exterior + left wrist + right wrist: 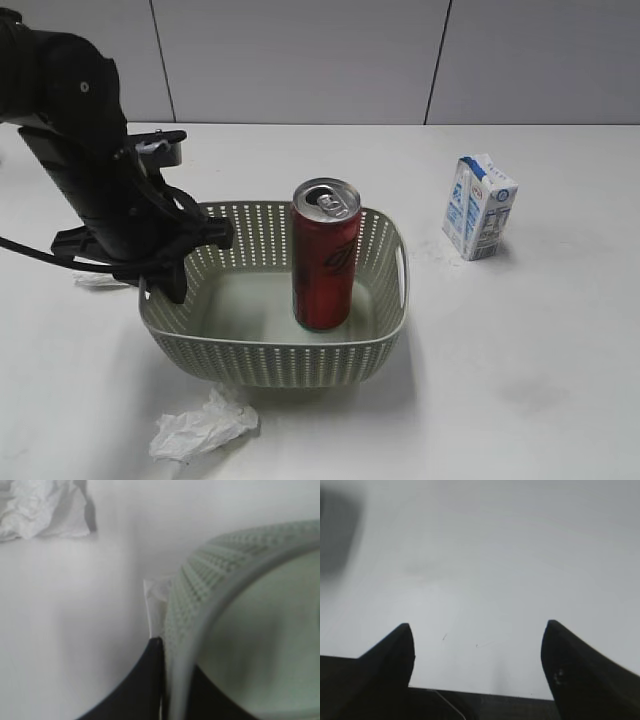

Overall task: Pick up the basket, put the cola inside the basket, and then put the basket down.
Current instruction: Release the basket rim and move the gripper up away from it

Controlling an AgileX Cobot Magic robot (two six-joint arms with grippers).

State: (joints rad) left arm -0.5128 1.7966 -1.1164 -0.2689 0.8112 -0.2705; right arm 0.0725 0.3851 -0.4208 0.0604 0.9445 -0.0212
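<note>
The pale sage-green basket (250,350) sits on the white table in the middle of the exterior view. The red cola can (325,255) stands upright inside it, near its right half. My left gripper (178,262) is shut on the basket's left wall; in the left wrist view the black fingers (175,655) pinch the basket rim (200,585) between them. My right gripper (477,630) is open and empty over bare table; it does not show in the exterior view.
A small blue-and-white carton (480,207) stands at the right. A crumpled white tissue (200,425) lies in front of the basket. Another scrap lies left of the basket and also shows in the left wrist view (40,510).
</note>
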